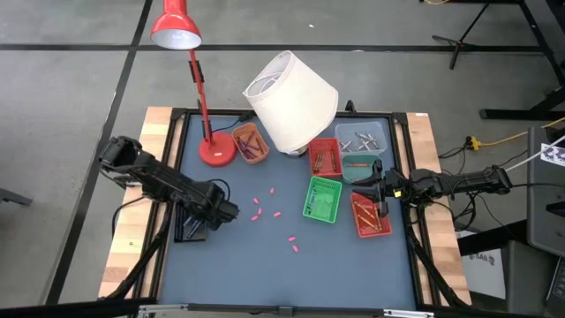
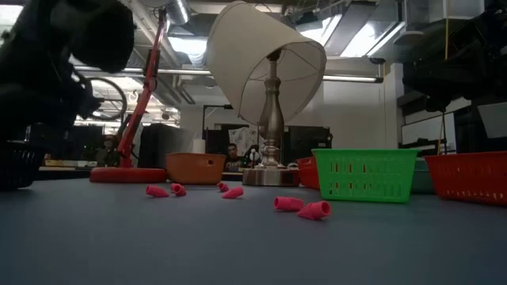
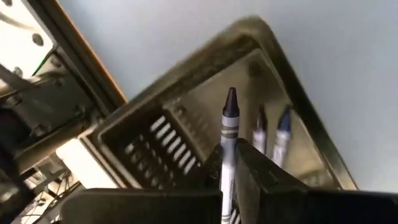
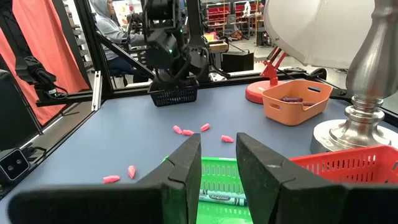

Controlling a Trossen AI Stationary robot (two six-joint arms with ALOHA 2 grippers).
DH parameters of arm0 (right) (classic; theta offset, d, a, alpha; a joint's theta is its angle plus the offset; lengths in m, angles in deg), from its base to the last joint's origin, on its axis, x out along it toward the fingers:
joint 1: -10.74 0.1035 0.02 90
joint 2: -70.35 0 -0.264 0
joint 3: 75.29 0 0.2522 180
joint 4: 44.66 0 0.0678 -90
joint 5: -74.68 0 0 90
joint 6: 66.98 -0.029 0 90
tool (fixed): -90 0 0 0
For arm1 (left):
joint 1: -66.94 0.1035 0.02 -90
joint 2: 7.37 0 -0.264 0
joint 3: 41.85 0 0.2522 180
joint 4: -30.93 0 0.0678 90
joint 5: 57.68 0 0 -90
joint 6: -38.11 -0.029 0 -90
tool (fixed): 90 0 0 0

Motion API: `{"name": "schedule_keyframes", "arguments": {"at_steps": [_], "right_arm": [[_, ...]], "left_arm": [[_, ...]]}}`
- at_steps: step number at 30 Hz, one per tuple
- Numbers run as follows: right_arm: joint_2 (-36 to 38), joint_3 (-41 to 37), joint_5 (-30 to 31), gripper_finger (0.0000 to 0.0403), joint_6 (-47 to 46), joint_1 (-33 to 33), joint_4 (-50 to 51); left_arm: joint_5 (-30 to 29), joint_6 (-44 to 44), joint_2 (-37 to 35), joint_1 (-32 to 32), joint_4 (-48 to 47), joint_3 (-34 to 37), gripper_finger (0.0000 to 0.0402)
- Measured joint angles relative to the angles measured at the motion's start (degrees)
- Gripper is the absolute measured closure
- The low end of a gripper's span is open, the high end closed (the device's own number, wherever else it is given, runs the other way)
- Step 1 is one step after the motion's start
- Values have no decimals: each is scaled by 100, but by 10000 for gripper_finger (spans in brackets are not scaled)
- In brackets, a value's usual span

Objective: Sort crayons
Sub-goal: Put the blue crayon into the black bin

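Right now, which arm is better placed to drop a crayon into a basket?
The left: its fingers hold a dark crayon directly over the black basket. The right gripper is open and empty beside the green basket.

The tabletop (image 1: 265, 256) is blue-grey, with wooden side rails and a black frame. The floor (image 1: 71, 88) is grey concrete. A red desk lamp (image 1: 190, 53) and a tilted white-shaded lamp (image 1: 291, 102) stand at the far edge. Ceiling ducts (image 2: 178, 12) run overhead.

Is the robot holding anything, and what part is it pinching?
The left end effector pinches a dark purple crayon by its lower half, tip up, over the black basket. The right end effector holds nothing.
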Motion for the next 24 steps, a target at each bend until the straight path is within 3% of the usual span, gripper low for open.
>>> {"name": "schedule_keyframes", "arguments": {"at_steps": [18, 24], "right_arm": [[0, 0, -2, 303, 2, 2, 1], [0, 0, -2, 303, 2, 0, 2]], "left_arm": [[-1272, -459, 0, 827, 274, 321, 398], [-1270, -590, 0, 1022, 345, 321, 394]]}}
